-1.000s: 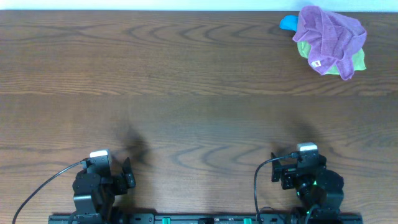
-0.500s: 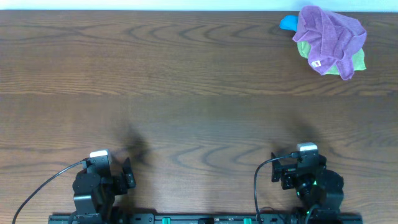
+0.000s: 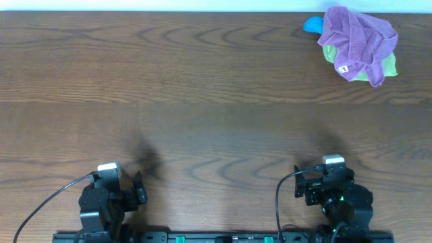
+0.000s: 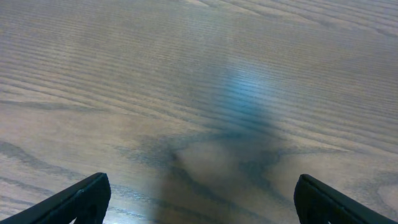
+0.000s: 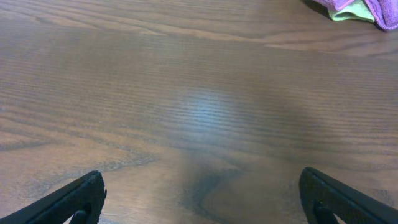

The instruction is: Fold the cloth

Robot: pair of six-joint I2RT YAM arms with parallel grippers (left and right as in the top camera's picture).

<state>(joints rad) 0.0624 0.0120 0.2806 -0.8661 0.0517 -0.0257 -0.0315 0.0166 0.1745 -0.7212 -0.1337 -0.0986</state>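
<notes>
My left gripper (image 4: 208, 202) and right gripper (image 5: 208, 199) both gape wide and hold nothing at the table's (image 3: 202, 101) near edge. A bunched purple cloth (image 3: 358, 37) with a tag lies in the far right corner.

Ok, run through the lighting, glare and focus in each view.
Overhead: sharp and evenly lit, with two soft shadows on the table near the bottom. Left wrist: a bluish glare patch mid-frame with a dark shadow beneath it, far grain slightly soft. Right wrist: a paler glare patch mid-frame; the purple cloth and green cloth at the top edge are soft and cropped.
</notes>
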